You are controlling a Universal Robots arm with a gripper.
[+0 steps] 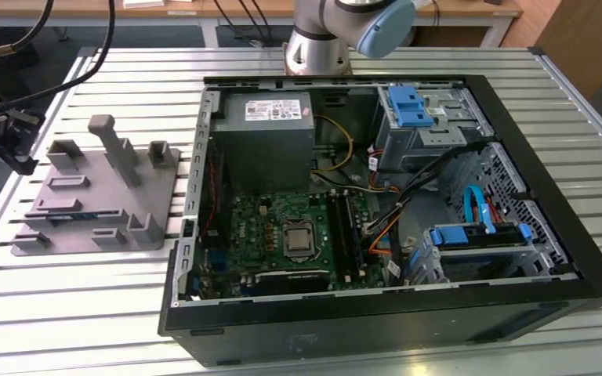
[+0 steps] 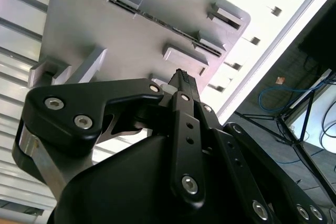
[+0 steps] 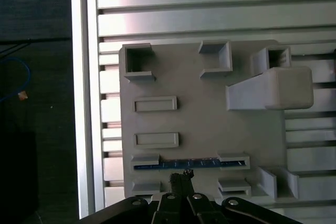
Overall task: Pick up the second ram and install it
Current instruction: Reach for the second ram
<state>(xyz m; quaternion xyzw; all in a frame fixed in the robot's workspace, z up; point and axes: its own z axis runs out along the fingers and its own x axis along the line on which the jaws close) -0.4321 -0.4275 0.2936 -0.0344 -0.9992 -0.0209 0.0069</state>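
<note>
The second ram (image 3: 184, 164) is a thin dark-blue strip standing on edge in a slot of the grey moulded tray (image 3: 205, 119). In the exterior view the second ram (image 1: 71, 213) sits near the tray's (image 1: 81, 188) front on the exterior view's left. In the second wrist view it shows as a dark line (image 2: 157, 23) between two slot blocks. My gripper (image 3: 181, 176) hangs above the tray, its tips close beside the ram's slot and clear of it. The black fingers (image 2: 181, 77) are pressed together with nothing between them.
An open computer case (image 1: 552, 258) lies on the slatted metal table (image 1: 60, 298), with the motherboard (image 1: 280, 235) and long black sockets (image 1: 348, 227) inside. A tall post (image 3: 270, 88) rises from the tray. The table's edge (image 3: 84, 103) runs beside the tray.
</note>
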